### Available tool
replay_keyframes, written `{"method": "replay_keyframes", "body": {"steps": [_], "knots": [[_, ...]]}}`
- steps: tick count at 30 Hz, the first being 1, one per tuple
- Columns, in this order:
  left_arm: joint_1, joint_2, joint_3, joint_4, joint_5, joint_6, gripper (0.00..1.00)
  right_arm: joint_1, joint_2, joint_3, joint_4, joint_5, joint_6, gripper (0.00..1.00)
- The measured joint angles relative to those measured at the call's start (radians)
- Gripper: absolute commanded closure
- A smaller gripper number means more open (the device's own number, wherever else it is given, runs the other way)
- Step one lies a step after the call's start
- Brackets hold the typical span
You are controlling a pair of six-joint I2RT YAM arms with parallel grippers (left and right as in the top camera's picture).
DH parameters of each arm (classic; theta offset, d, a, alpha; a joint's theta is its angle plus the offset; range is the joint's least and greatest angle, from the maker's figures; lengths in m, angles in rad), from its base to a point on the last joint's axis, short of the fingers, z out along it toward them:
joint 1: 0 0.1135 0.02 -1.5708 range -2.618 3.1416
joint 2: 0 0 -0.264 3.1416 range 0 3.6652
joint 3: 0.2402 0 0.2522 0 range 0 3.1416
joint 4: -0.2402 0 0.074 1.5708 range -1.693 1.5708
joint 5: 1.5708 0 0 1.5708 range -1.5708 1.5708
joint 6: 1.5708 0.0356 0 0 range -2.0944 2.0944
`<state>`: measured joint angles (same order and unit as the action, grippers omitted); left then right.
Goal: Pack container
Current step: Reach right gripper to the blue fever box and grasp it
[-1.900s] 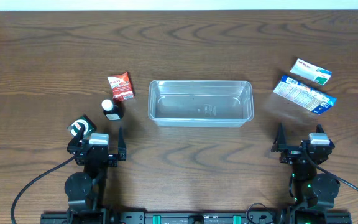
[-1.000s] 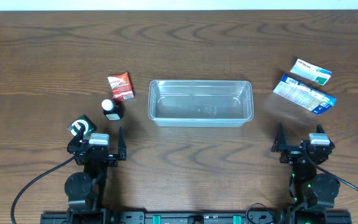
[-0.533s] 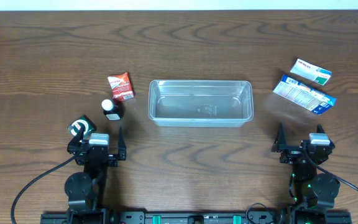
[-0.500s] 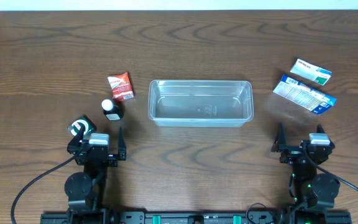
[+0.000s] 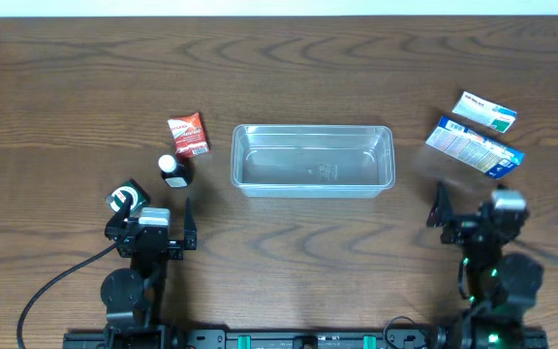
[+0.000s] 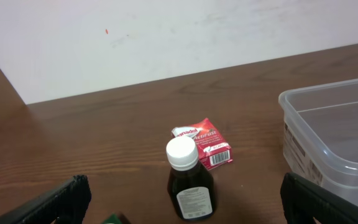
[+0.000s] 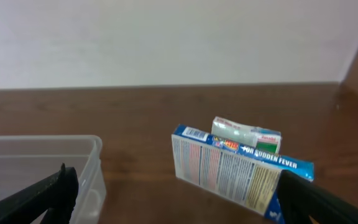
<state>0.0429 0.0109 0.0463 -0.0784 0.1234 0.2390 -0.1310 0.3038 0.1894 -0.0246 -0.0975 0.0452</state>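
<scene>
Dark wooden tabletop [image 5: 289, 58] below a white wall. The left pincer [image 5: 153, 211] is spread apart and empty, with a dark medicine bottle [image 6: 190, 186] just ahead and a red packet [image 6: 202, 142] beyond it. The right pincer [image 5: 480, 206], blurred overhead, seems spread too, with a blue box [image 7: 241, 168] ahead. The clear container [image 5: 313, 160] sits forward, between both.

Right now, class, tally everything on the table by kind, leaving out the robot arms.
Boxes: 3 (blue box, white-and-green box, small dark green box)
Packets: 1 (red packet)
Bottles: 1 (dark bottle)
Tubs: 1 (clear container)
Total: 6
</scene>
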Motion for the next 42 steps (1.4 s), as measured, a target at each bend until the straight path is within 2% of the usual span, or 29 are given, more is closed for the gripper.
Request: {"method": "replay_keyframes", "body": {"steps": [10, 14, 18, 23, 30, 32, 38, 40, 42], "knots": [[0.000, 0.000, 0.000, 0.001, 0.000, 0.000, 0.02, -0.098, 0.745, 0.713, -0.451, -0.006, 0.013, 0.01], [0.000, 0.000, 0.000, 0.001, 0.000, 0.000, 0.02, -0.109, 0.945, 0.885, -0.529, -0.006, 0.015, 0.01], [0.000, 0.000, 0.000, 0.001, 0.000, 0.000, 0.02, -0.117, 1.049, 0.922, -0.522, -0.017, -0.042, 0.02], [0.000, 0.000, 0.000, 0.001, 0.000, 0.000, 0.02, -0.117, 1.133, 0.922, -0.484, -0.043, -0.258, 0.11], [0.000, 0.000, 0.000, 0.001, 0.000, 0.000, 0.02, -0.117, 1.196, 0.922, -0.457, -0.045, -0.537, 0.15], [0.000, 0.000, 0.000, 0.001, 0.000, 0.000, 0.02, -0.117, 1.209, 0.922, -0.457, -0.045, -0.576, 0.15], [0.000, 0.000, 0.000, 0.000, 0.000, 0.000, 0.02, -0.117, 1.274, 0.922, -0.476, -0.045, -0.633, 0.24], [0.000, 0.000, 0.000, 0.001, 0.000, 0.000, 0.02, -0.117, 1.294, 0.922, -0.483, -0.045, -0.641, 0.29], [0.000, 0.000, 0.000, 0.001, 0.000, 0.000, 0.02, -0.117, 1.310, 0.922, -0.487, -0.044, -0.650, 0.41]]}}
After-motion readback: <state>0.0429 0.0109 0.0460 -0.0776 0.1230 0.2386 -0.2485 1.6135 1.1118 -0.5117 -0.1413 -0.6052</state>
